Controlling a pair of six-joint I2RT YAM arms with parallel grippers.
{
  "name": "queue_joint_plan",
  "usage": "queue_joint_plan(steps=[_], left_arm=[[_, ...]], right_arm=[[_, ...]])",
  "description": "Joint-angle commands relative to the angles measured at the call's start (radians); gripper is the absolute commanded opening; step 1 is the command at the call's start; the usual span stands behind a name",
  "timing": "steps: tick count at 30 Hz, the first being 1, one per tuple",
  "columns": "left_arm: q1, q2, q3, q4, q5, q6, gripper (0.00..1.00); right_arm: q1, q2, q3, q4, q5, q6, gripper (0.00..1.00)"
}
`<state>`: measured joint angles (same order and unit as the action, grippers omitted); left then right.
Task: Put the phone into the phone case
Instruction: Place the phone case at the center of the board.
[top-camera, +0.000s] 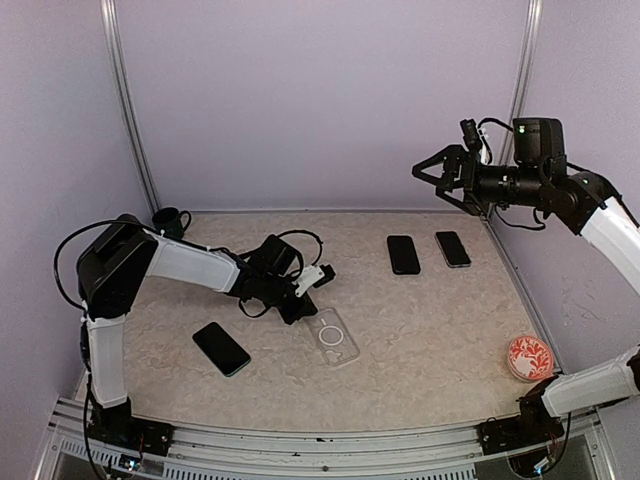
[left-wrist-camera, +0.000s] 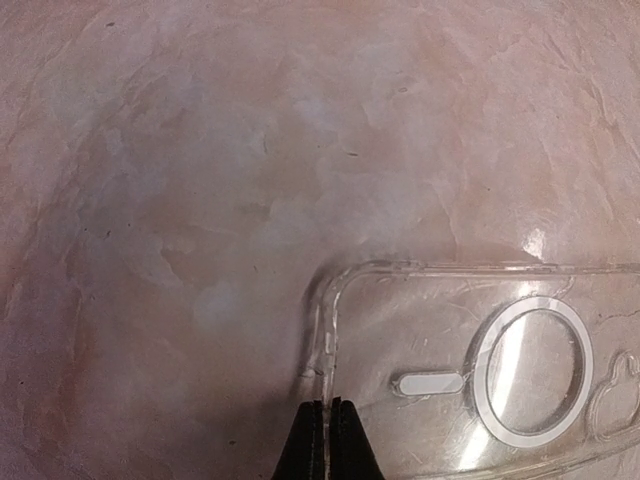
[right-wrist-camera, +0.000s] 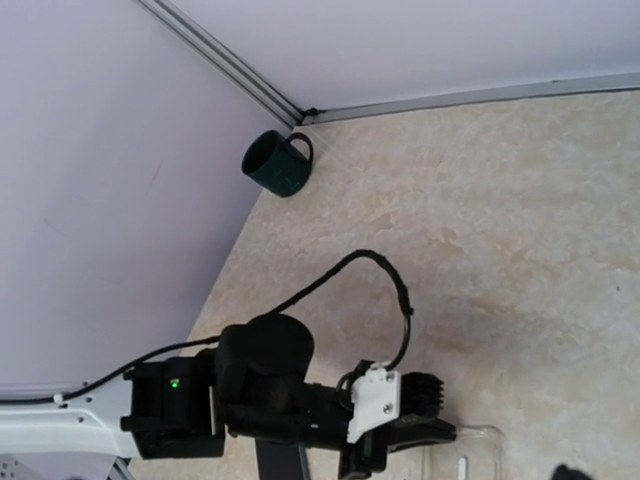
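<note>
Clear phone case (top-camera: 335, 338) lies empty on surface (top-camera: 430, 330). Left jaws pressed shut at its rim; grip on it unclear. Right jaws wide, raised, holding nothing. Nearest black phone (top-camera: 221, 348) lies near case, apart, untouched. Insertion not yet begun, I judge.

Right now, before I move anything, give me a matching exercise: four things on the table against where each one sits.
Things:
1 clear case
2 green mug
3 red dish
4 nearest phone

Places:
A far left corner
B near right corner
C centre
D near left, apart from the other phones

Pairs: 1-C; 2-A; 3-B; 4-D
</note>
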<state>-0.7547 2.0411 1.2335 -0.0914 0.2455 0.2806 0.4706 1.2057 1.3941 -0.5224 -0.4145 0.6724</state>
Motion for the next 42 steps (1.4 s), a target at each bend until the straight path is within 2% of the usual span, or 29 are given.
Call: queue_joint_plan(steps=[1, 6, 12, 15, 19, 20, 24, 27, 28, 31, 34, 36, 42], left_arm=[[-0.005, -0.039, -0.022, 0.035, -0.005, -0.006, 0.00], [-0.003, -0.050, -0.039, 0.047, -0.005, -0.008, 0.00], [0.006, -0.092, -0.054, 0.073, -0.010, -0.027, 0.00], [0.008, -0.114, -0.076, 0.097, 0.000, -0.043, 0.02], [0.013, -0.132, -0.098, 0.123, 0.000, -0.055, 0.26], [0.014, -0.133, -0.105, 0.126, -0.001, -0.056, 0.36], [0.021, -0.161, -0.133, 0.151, -0.026, -0.087, 0.70], [0.022, -0.199, -0.140, 0.162, -0.067, -0.142, 0.87], [0.019, -0.218, -0.146, 0.171, -0.088, -0.185, 0.97], [0.010, -0.276, -0.163, 0.172, -0.152, -0.326, 0.99], [-0.040, -0.312, -0.166, 0.105, -0.280, -0.484, 0.99], [-0.074, -0.331, -0.159, 0.010, -0.384, -0.628, 0.99], [-0.221, -0.295, -0.076, -0.241, -0.533, -0.958, 0.99]], right_arm=[[0.008, 0.013, 0.020, 0.010, -0.004, -0.003, 0.99], [0.008, -0.043, -0.033, 0.099, -0.060, 0.025, 1.00], [0.008, -0.027, -0.085, 0.050, -0.015, -0.068, 1.00], [0.008, -0.054, -0.205, 0.126, -0.061, -0.090, 1.00], [0.004, -0.090, -0.389, 0.369, -0.166, -0.081, 0.99], [0.003, -0.081, -0.403, 0.392, -0.181, -0.084, 0.99], [0.005, -0.037, -0.423, 0.407, -0.173, -0.124, 1.00], [0.005, -0.017, -0.438, 0.385, -0.135, -0.169, 1.00], [0.006, -0.012, -0.442, 0.374, -0.121, -0.188, 0.99], [0.007, 0.011, -0.457, 0.348, -0.074, -0.231, 0.99], [0.009, 0.035, -0.460, 0.324, -0.039, -0.260, 0.99], [0.009, 0.036, -0.458, 0.319, -0.023, -0.264, 0.99], [0.010, 0.014, -0.471, 0.344, -0.007, -0.301, 0.99]])
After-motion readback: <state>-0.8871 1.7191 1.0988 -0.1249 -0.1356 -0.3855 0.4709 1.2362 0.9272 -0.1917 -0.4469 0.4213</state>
